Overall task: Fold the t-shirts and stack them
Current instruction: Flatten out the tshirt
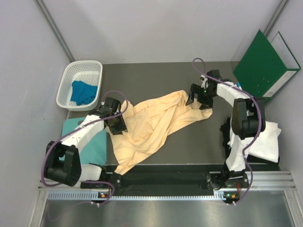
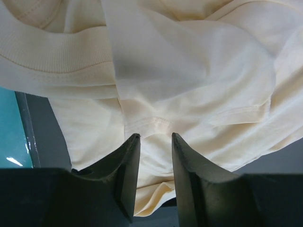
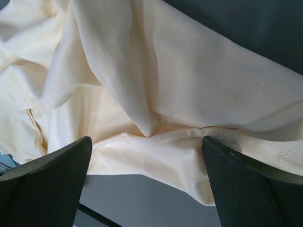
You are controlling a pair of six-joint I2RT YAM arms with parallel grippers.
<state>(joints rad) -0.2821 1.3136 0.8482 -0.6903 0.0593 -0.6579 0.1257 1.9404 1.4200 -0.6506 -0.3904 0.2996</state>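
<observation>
A large peach-yellow t-shirt (image 1: 156,120) is lying crumpled across the dark tabletop (image 1: 156,75), one corner trailing toward the near edge. A white t-shirt (image 1: 265,139) is resting at near right, by the right arm's base. The left fingers (image 1: 116,125) are standing narrowly parted over a fold at the shirt's left edge, beside a teal board (image 1: 94,142). The right fingers (image 1: 195,98) are gaping wide above its far hem. Farther back, a blue t-shirt (image 1: 84,92) is sitting in a white basket (image 1: 71,71), and a green folder (image 1: 265,66) is leaning at far right.

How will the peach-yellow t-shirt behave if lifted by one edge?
Probably floppy: the peach-yellow t-shirt lies crumpled in soft folds. Likely light, since the cloth looks thin. Pushed, it would probably bunch up rather than slide whole.
</observation>
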